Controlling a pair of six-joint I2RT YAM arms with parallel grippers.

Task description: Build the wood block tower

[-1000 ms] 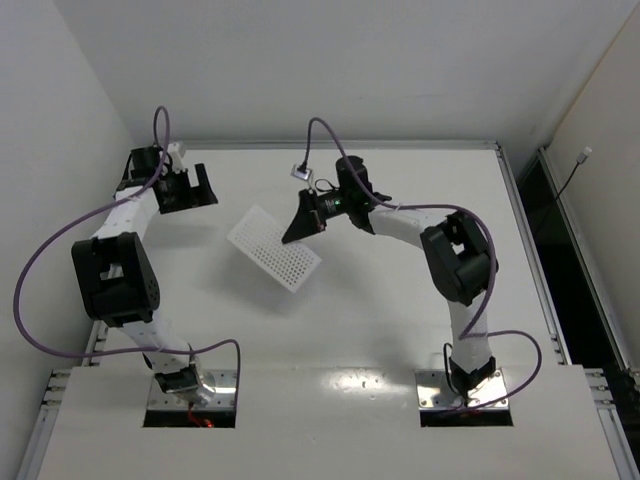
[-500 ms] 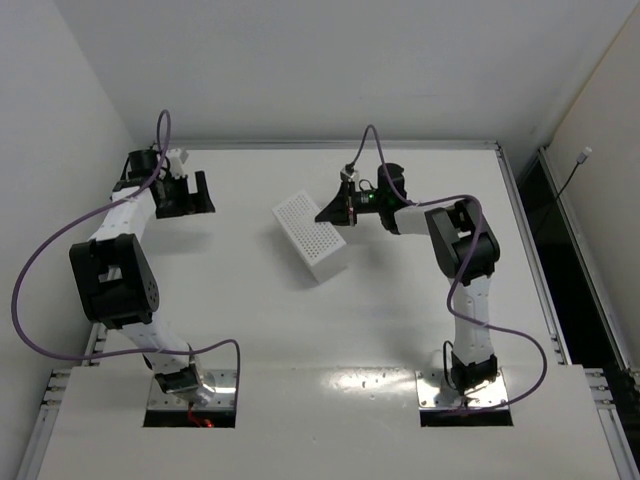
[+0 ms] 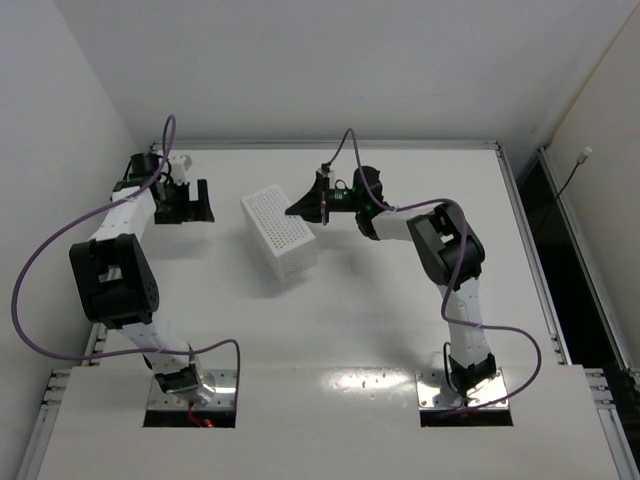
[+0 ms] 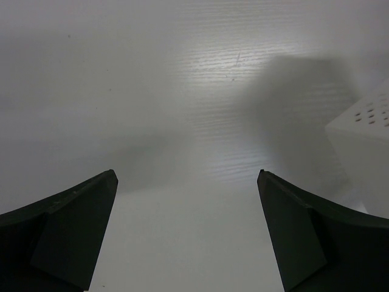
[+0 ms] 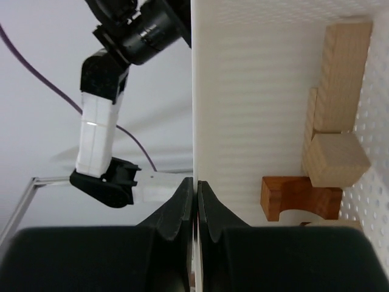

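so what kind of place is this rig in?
Probably a lab robot cell: bare white table boxed in by plain walls, left arm and right arm bolted to it, perforated tray holding wood blocks.

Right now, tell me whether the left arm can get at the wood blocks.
Probably not: the blocks sit inside the white tray, tipped up in the shut right gripper; the open left gripper hangs apart from it.

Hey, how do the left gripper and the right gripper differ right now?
The left gripper stands wide open, with only the table showing between its fingers; the right gripper is shut. The left gripper holds nothing, while the right gripper pinches a wall of the white tray. Both have black fingers.
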